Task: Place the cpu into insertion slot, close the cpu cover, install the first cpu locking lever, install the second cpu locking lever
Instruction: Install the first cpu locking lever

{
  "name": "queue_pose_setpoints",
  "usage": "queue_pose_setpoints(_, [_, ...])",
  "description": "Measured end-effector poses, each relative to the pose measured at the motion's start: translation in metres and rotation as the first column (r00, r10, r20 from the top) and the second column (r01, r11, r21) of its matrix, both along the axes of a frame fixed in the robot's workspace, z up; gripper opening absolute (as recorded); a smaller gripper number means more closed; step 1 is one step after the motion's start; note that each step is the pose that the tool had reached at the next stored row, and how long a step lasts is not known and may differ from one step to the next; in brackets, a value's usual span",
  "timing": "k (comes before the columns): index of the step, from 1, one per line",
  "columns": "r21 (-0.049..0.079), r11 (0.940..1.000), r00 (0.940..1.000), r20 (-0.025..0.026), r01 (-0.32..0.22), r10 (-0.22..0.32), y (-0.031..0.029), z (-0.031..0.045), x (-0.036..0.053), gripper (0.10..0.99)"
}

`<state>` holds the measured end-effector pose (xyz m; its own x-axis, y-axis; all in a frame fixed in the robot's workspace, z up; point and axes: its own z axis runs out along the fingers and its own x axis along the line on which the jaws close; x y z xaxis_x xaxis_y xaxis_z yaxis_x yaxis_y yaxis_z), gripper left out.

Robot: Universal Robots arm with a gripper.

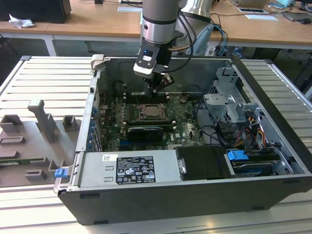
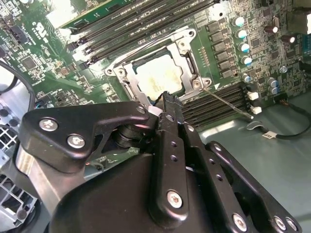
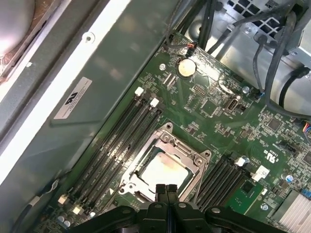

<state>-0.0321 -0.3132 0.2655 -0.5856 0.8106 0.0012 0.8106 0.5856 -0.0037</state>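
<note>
Hand: the hand [image 3: 165, 188] is being held with its fingertips pressed together and nothing between them, just above one edge of the socket. Judged from this, a narrow tip is being offered for pushing rather than gripping.
Cpu: the cpu [image 3: 163, 171] is being shown lying flat inside the insertion slot [image 2: 118, 73], so the placing step is being judged done.
Cover: the cpu cover [image 3: 187, 149] is being shown lying down over the chip, whose pale face is being framed by the cover's window.
Lever: in the second wrist view a thin wire lever [image 2: 228, 102] is being shown reaching away from a socket corner, across the memory slots [image 3: 121, 141]. It is being judged unlatched.
Views: the chip's seating is being supplied by both wrist views. The arm's stance over the board is being supplied by the exterior view.
Case: the open computer case [image 1: 273, 97] is being carried on a slatted surface [image 1: 44, 78].
</note>
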Motion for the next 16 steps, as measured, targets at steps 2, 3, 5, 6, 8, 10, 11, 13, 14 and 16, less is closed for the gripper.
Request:
queue_pose_setpoints(2, [0.0,0.9999,0.9999,0.0,-0.016,0.016,0.0,0.0,0.0,0.106])
queue_pose_setpoints(3, [0.0,0.9996,0.9996,0.0,-0.027,0.027,0.0,0.0,0.0,0.106])
queue_pose_setpoints(5, [0.0,0.9989,0.9989,0.0,-0.046,0.046,0.0,0.0,0.0,0.106])
queue_pose_setpoints(6, [0.0,0.9986,0.9986,0.0,-0.053,0.053,0.0,0.0,0.0,0.106])
queue_pose_setpoints(8, [0.0,0.9968,0.9968,0.0,-0.08,0.08,0.0,0.0,0.0,0.106])
queue_pose_setpoints(10, [0.0,0.9952,0.9952,0.0,-0.097,0.097,0.0,0.0,0.0,0.106])
queue_pose_setpoints(11, [0.0,0.9937,0.9937,0.0,-0.112,0.112,0.0,0.0,0.0,0.106])
queue_pose_setpoints(13, [0.0,0.9913,0.9913,0.0,-0.132,0.132,0.0,0.0,0.0,0.106])
queue_pose_setpoints(14, [0.0,0.9896,0.9896,0.0,-0.144,0.144,0.0,0.0,0.0,0.106])
queue_pose_setpoints(16, [0.0,0.9856,0.9856,0.0,-0.169,0.169,0.0,0.0,0.0,0.106])
